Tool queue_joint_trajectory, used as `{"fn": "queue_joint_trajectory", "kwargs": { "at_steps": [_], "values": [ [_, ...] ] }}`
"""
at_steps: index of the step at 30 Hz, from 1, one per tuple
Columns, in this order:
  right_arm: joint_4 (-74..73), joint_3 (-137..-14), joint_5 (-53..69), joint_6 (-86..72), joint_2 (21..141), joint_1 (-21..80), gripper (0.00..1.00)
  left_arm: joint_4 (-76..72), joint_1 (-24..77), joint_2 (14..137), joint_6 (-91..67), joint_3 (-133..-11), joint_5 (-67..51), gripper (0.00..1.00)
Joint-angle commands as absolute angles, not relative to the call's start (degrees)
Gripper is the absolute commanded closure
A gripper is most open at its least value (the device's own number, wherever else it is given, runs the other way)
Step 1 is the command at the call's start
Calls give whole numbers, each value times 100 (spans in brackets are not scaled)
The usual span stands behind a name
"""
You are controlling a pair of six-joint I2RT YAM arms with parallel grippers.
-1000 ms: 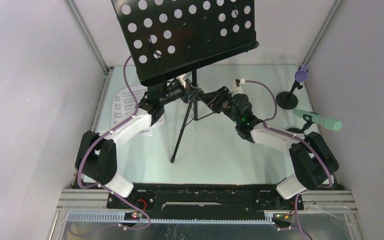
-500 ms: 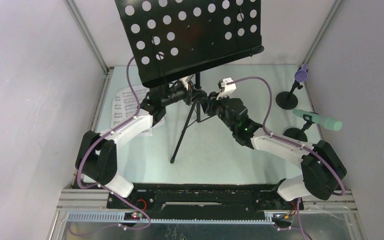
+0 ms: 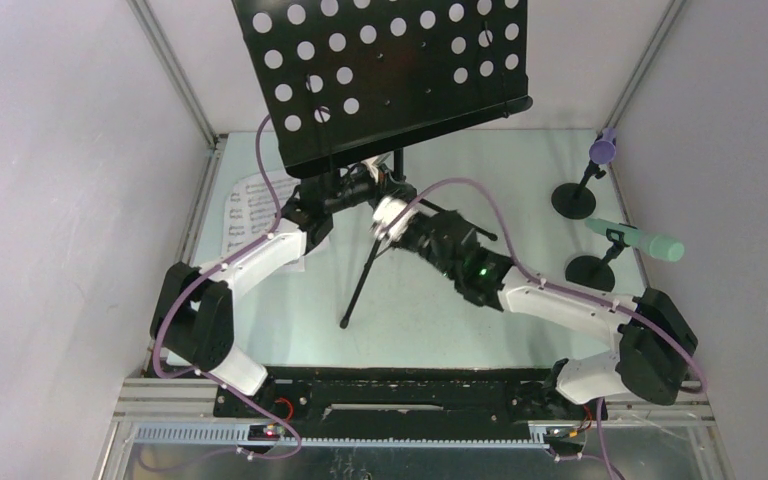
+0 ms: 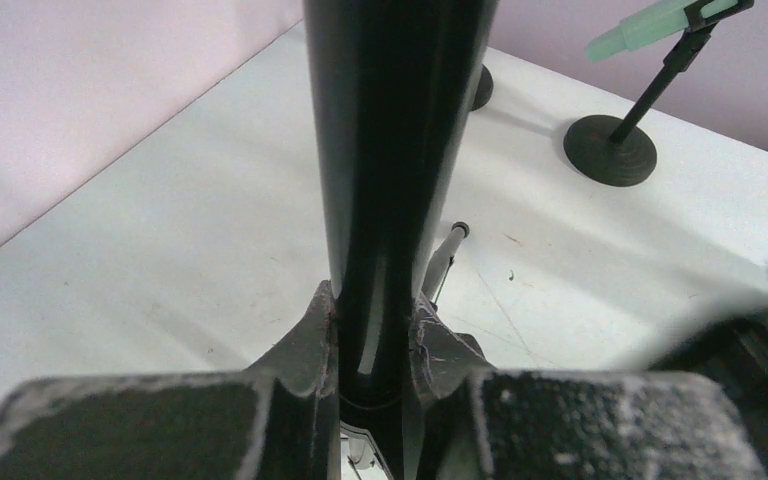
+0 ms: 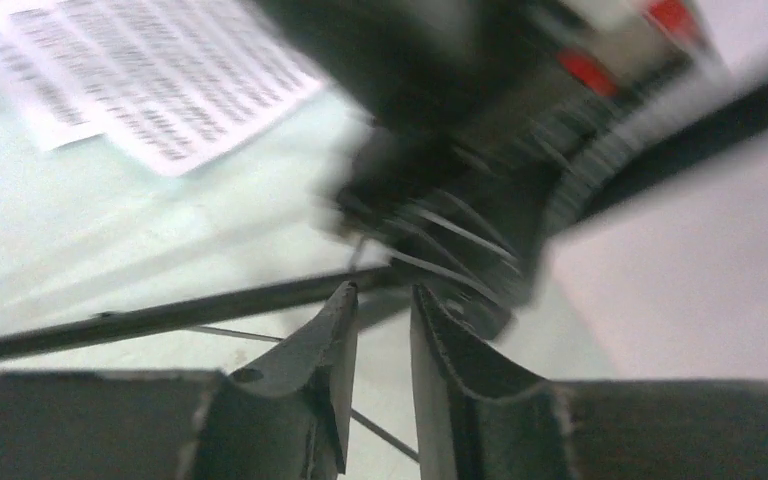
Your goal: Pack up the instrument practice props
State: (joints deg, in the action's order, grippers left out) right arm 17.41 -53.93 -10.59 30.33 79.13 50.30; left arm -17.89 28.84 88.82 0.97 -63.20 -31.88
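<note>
Two arms meet at the music rack (image 3: 390, 70), whose pole (image 4: 390, 150) stands upright. The left gripper (image 4: 372, 310) is clamped round it. The right gripper (image 5: 380, 295) sits just right of it, jaws slightly parted on nothing, with a tripod leg (image 5: 160, 318) at its tips. Farther back are the sheet-music pages (image 3: 250, 205) on the left, and the purple mic (image 3: 603, 150) and mint-green mic (image 3: 640, 240) far right. Can't see any box.

One black music rack (image 3: 390, 70) stands on the table (image 3: 440, 320). Along the table's right edge are two microphones, one purple microphone (image 3: 603, 148) and one mint-green microphone (image 3: 640, 240), and two round-based mic holders (image 3: 573, 200) (image 3: 590, 271). Near the left edge lie at least two overlapping sheet-music pages (image 3: 245, 210).
</note>
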Motion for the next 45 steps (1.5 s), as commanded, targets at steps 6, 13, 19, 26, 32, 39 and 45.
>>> {"fn": "queue_joint_trajectory", "kwargs": {
  "at_steps": [6, 13, 19, 26, 32, 39, 45],
  "values": [
    [1628, -5652, -2444, 6725, 8408, 6412, 100, -625, 2945, 9212, 220, -6284, -3145, 100],
    [2587, -5622, -2595, 6645, 8216, 6527, 91, -615, 2944, 9173, 226, -6258, -3139, 100],
    [3098, -5304, -2668, 4468, 7410, 6376, 65, -615, 2944, 9211, 172, -6300, -3164, 100],
    [2325, -4653, -1469, -643, 6439, 4880, 48, -615, 2947, 9211, 168, -6297, -3137, 100],
    [1669, -4641, -373, -3543, 6440, 3841, 37, -611, 2944, 9211, 156, -6303, -3167, 100],
    [1668, -4641, 824, -5461, 6818, 3191, 37, -611, 2944, 9212, 153, -6291, -3172, 100],
    [1978, -4641, 1245, -6503, 7293, 3018, 38, -613, 2944, 9220, 130, -6319, -3179, 100]
  ]
}}
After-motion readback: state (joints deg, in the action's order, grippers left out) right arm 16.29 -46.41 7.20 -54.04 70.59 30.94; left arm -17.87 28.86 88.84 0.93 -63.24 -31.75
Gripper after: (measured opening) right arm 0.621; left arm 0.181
